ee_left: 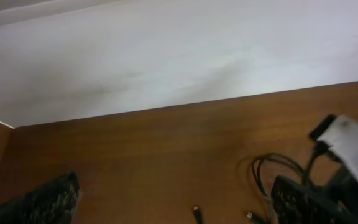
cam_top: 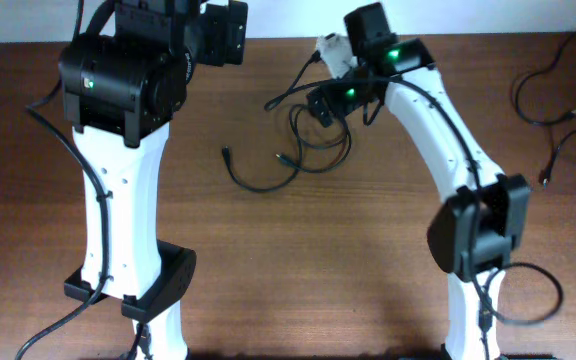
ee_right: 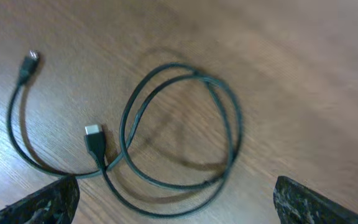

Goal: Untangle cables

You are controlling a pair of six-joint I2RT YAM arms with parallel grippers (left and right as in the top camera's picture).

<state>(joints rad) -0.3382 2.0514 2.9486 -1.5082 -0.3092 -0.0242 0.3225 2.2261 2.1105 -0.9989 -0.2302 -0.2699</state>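
Observation:
The cables (cam_top: 308,140) lie as thin black loops in the middle of the wooden table, with loose plug ends to the left. In the right wrist view one cable (ee_right: 179,124) makes a double loop, with a metal-tipped plug (ee_right: 94,140) beside it and another plug end (ee_right: 28,62) at the upper left. My right gripper (ee_right: 176,202) hangs open above this loop, touching nothing. It sits over the tangle's top edge (cam_top: 328,100). My left gripper (ee_left: 173,202) is open and empty near the table's back edge (cam_top: 223,30). Two plug ends (ee_left: 196,213) lie on the table far below it.
More black cables (cam_top: 548,90) lie at the table's far right, one of them shorter (cam_top: 568,150). A white wall (ee_left: 166,56) rises behind the table's back edge. The right arm's white wrist part (ee_left: 350,146) shows in the left wrist view.

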